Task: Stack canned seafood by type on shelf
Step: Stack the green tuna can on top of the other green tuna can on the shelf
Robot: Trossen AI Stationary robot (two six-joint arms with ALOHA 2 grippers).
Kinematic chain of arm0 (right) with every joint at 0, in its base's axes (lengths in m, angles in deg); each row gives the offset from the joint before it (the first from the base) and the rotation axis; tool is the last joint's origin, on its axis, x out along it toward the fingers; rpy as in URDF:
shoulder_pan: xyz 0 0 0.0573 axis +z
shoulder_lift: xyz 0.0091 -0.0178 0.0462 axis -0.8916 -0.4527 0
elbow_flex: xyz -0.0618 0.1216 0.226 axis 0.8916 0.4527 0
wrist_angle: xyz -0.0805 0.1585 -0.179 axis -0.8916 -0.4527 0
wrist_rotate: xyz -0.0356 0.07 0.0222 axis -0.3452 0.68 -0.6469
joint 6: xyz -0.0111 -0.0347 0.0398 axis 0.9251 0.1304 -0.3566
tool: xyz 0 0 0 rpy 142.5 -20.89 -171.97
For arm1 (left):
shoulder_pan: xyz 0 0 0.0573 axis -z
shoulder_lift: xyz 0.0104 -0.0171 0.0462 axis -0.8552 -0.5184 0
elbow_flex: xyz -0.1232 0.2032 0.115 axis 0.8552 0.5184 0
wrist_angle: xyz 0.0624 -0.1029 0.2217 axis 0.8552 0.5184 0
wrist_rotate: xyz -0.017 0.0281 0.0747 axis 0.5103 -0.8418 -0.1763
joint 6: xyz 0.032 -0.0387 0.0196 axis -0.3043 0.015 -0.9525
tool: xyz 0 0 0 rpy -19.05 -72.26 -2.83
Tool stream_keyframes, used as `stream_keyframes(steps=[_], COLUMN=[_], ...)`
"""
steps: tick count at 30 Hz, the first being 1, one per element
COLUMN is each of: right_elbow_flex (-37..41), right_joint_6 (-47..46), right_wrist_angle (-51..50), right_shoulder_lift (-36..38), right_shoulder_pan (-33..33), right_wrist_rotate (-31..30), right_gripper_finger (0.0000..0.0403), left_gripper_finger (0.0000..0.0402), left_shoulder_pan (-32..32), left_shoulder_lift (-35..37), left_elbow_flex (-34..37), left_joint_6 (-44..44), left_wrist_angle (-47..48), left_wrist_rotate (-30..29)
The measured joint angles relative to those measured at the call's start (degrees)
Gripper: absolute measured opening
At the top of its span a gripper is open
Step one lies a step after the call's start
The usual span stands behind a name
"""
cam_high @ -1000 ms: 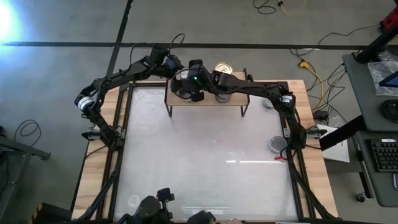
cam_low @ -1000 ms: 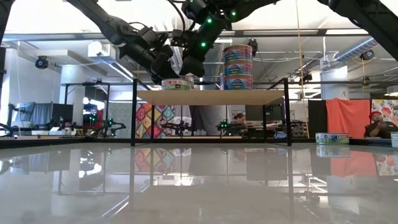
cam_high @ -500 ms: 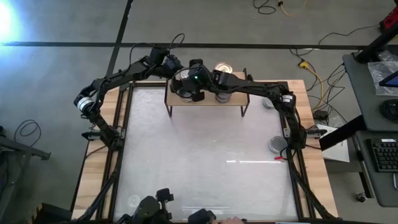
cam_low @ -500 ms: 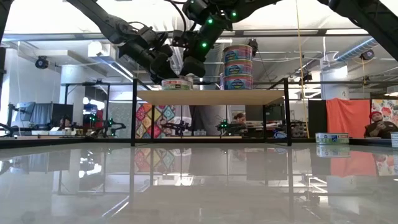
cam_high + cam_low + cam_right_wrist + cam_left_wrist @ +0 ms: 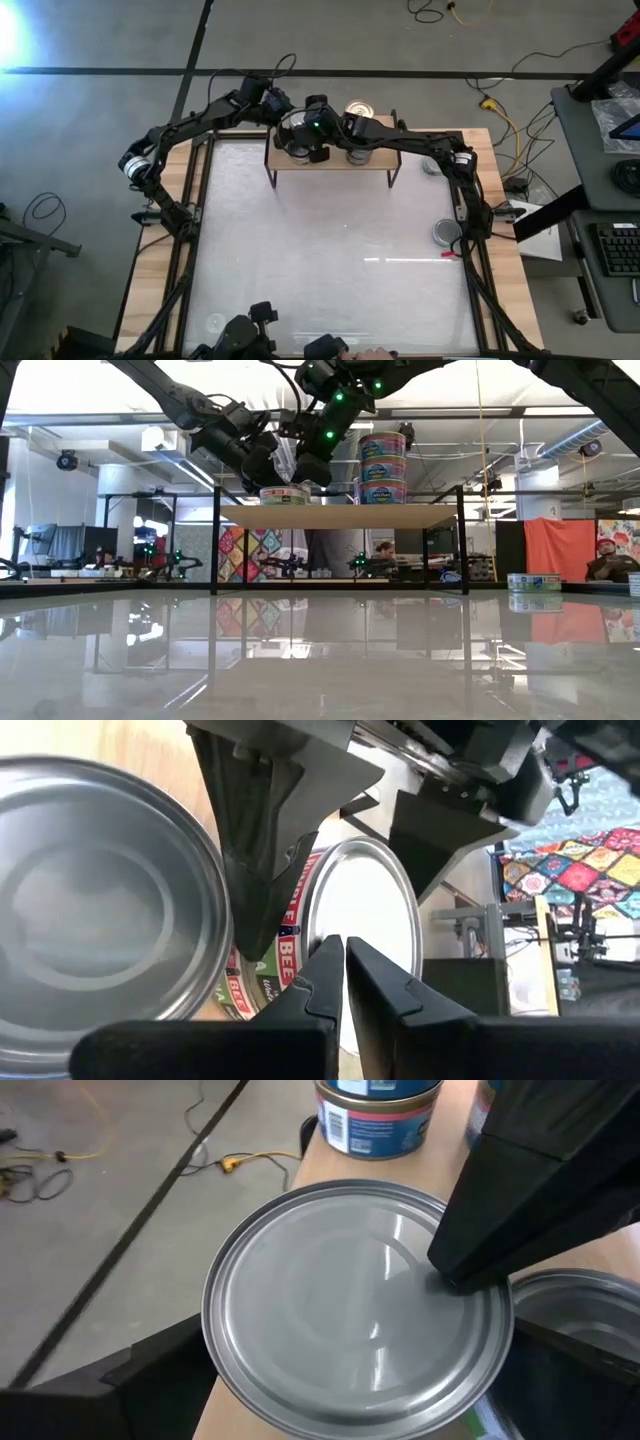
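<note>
While the left hand (image 5: 262,468) straddles a silver-topped tin (image 5: 355,1337) on the shelf (image 5: 340,515), fingers wide, the right hand (image 5: 308,468), pinched shut, presses its lid. A three-tin stack (image 5: 381,467) stands beside. Next, I reckon: close and lift.

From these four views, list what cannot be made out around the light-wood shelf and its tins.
- High view: the two dark arms cover the plain silver-topped tin on the light-wood shelf; the open left gripper and the shut right gripper are lost in that cluster.
- Low view: tin labels in the stack of three tins are too small to read.
- Left wrist view: a second silver-topped tin is cut off by the edge.
- Right wrist view: the left gripper's fingers hide most of the label.
</note>
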Motion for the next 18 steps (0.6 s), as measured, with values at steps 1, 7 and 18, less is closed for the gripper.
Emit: stream_keyframes(steps=[1,7,18], right_elbow_flex=[0.04,0.09,0.09], right_joint_6=[0.0,0.63,1.07], right_wrist_angle=[-0.03,-0.26,-0.45], right_shoulder_lift=[-0.02,-0.07,-0.11], right_shoulder_pan=[-0.03,-0.02,0.0], right_wrist_rotate=[-0.01,0.06,0.06], right_gripper_finger=[0.0012,0.0012,0.0012], left_gripper_finger=[0.04,0.04,0.04], left_shoulder_pan=[0.02,0.26,0.22], left_shoulder_lift=[0.0,0.02,0.59], left_elbow_flex=[0.0,0.0,0.0], left_joint_6=[-0.71,-1.8,-3.05], left_wrist_angle=[-0.16,0.14,1.29], left_wrist_rotate=[-0.8,-1.06,0.23])
